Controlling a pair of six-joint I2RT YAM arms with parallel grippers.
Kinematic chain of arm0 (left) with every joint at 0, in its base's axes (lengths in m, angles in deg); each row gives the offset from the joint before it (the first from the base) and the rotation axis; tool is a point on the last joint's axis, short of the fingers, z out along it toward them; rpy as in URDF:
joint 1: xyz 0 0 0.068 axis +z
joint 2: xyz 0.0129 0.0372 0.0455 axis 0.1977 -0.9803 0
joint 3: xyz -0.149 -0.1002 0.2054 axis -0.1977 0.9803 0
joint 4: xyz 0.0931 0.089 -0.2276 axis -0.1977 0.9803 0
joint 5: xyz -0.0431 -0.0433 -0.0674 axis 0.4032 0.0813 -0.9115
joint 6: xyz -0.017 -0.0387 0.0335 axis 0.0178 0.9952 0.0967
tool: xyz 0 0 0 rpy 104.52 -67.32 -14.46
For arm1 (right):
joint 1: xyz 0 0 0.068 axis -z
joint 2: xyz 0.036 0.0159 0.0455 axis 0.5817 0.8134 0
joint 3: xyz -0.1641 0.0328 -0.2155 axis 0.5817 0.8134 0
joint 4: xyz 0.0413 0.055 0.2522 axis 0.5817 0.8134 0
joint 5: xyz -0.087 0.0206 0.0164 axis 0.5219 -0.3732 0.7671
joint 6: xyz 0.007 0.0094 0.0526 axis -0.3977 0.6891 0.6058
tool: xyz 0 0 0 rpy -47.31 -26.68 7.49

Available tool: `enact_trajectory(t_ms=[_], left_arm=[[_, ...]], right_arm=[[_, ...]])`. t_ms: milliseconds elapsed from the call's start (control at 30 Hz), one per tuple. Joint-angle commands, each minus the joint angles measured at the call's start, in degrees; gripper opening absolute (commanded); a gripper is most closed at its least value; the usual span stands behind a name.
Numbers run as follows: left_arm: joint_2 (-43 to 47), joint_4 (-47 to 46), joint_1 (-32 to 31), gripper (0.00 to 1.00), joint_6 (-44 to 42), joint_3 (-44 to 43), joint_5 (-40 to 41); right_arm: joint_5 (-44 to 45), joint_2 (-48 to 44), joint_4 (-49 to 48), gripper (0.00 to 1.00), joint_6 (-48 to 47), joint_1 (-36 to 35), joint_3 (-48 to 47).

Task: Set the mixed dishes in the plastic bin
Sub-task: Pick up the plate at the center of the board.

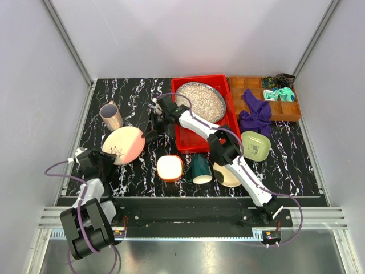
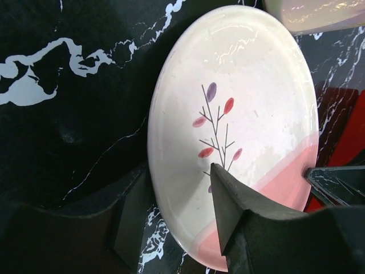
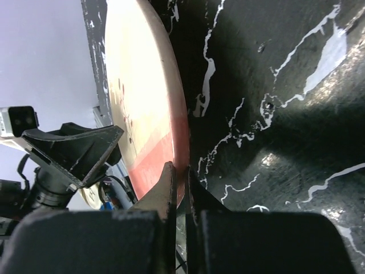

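The pink-cream plate (image 1: 122, 142) stands tilted on edge above the black marble table, left of the red plastic bin (image 1: 181, 142). My right gripper (image 1: 147, 136) is shut on its pink rim, seen edge-on in the right wrist view (image 3: 181, 171). My left gripper (image 1: 114, 154) straddles the plate's opposite rim with its jaws open (image 2: 174, 194), one finger over the plate's face (image 2: 251, 91) and one under it. The speckled grey plate (image 1: 199, 101) lies in the bin. The mauve cup (image 1: 112, 116), orange-white bowl (image 1: 170, 168), dark green mug (image 1: 199, 169), pale yellow plate (image 1: 227, 176) and light green bowl (image 1: 255, 145) are on the table.
A brown compartmented tray (image 1: 239, 85) with teal cloths stands at the back right, and a purple cloth (image 1: 255, 114) hangs over its front. My right arm reaches across the bin's front right corner. Grey walls enclose the table.
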Motion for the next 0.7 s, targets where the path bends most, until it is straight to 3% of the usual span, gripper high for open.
enact_trajectory(t_ms=[0, 267, 667], left_arm=[[1.6, -3.56, -0.19, 0.51, 1.97, 1.75, -2.84], [3.45, -5.31, -0.19, 0.52, 4.52, 2.89, -1.61], [7.93, -5.49, -0.1, 0.46, 7.24, 3.16, 0.32]], right_arm=[[-7.47, -9.48, -7.25, 0.0, 4.33, -0.7, -2.99], [-8.27, -12.12, -8.66, 0.0, 4.33, -0.79, 2.01], [-8.88, -12.74, -9.01, 0.0, 1.87, -0.88, 9.93]])
